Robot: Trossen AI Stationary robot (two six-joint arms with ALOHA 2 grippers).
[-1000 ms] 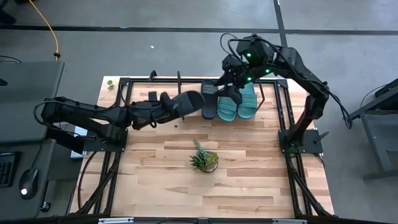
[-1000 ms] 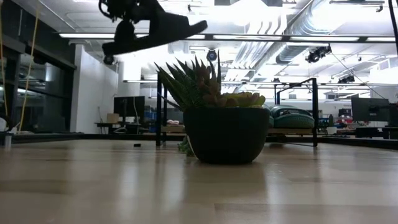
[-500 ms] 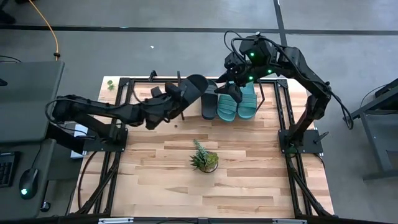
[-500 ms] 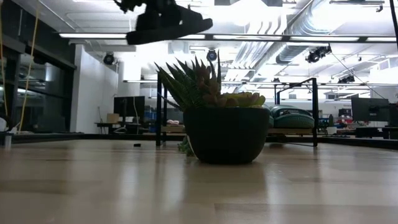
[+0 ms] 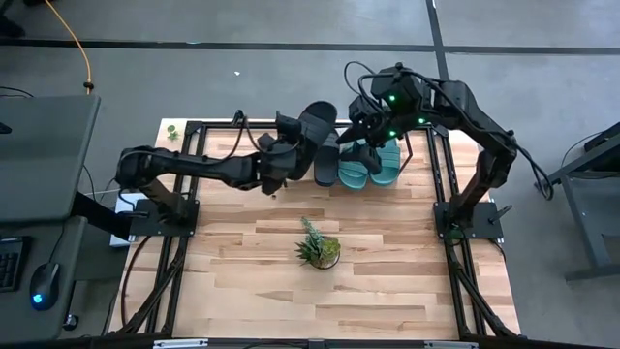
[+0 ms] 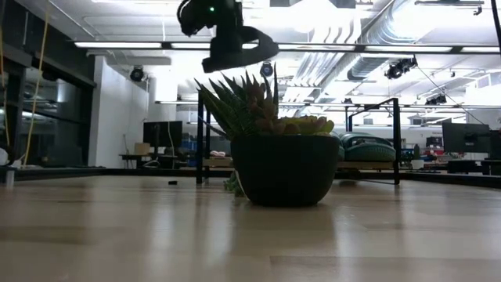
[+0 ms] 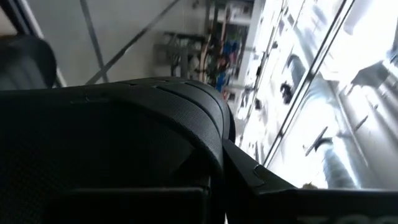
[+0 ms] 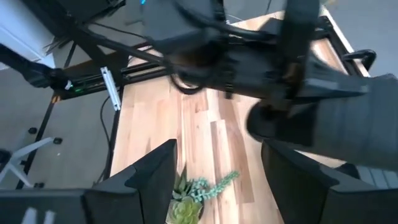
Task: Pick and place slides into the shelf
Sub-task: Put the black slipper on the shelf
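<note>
Grey floor surrounds the wooden table [image 5: 387,262], which carries the black-framed shelf [image 5: 218,137] along its far edge. From the left side a long dark arm stretches across, its left gripper [image 5: 283,147] clamped on a black slide [image 5: 312,127] held in the air above the shelf, just left of the footwear already parked there. On the shelf sit another black slide [image 5: 326,167] and two teal slides [image 5: 366,167], side by side. Over those hangs the right gripper [image 5: 365,136], its fingers [image 8: 149,171] spread apart and holding nothing. Nearer the table's middle stands a small potted plant [image 5: 318,247], well apart from the shelf.
</note>
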